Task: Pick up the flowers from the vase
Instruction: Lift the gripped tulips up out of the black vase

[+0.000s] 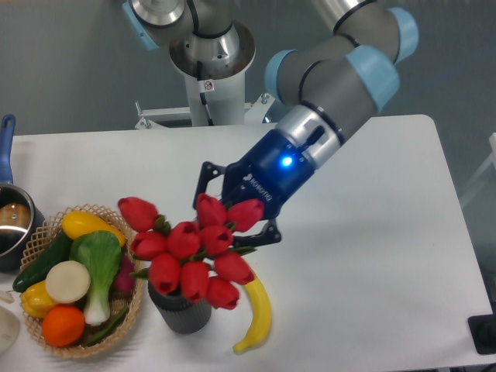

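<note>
White tabletop (372, 232): the gripper (236, 219) is clenched on the flowers (190, 252), a wide bunch of red tulip buds with green leaves held directly above the dark ribbed vase (180, 310). Light and soft-looking, they seem best gripped at the gathered stems.

— How's the light?
— Bright and even, from above. The white tabletop (372, 256) is nearly washed out, with only soft, faint shadows under the vase (180, 312) and the banana (256, 318).
— Any glare?
— A sheen on the arm's metal tube (341, 9) and a blue lamp glowing on the claw (232, 221).
— Sharpness?
— Fairly soft overall. The flowers (190, 252) are so saturated that the red petals lose detail. The grey backdrop stays dim.
</note>
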